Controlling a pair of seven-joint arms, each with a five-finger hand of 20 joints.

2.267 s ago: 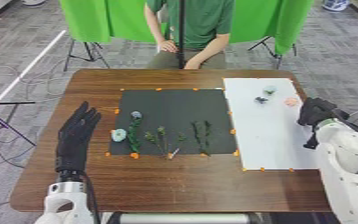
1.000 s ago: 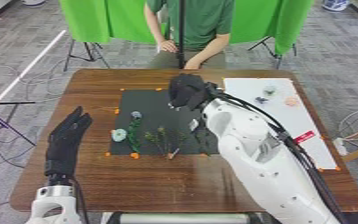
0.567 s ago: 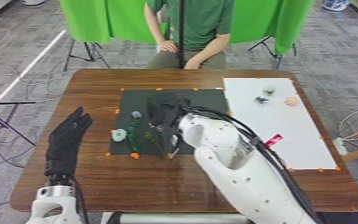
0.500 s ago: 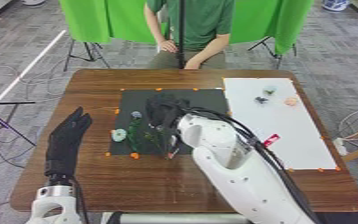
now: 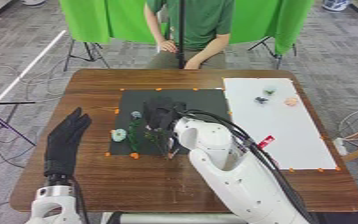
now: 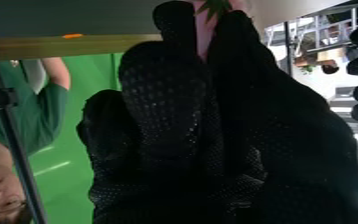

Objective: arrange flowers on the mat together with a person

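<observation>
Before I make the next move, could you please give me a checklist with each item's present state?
1. Right hand over the dark mat: ok.
2. Grip on the pink thing at that hand: cannot tell.
3. Full view of the dark mat: not ok, the right hand and arm cover part of it.
4. Left hand off both mats: ok, it is over the table's left side.
5. Person's hands clear of the flowers: ok, both are beyond the table's far edge.
6. Three flowers on the white mat clear of both robot hands: ok.
</observation>
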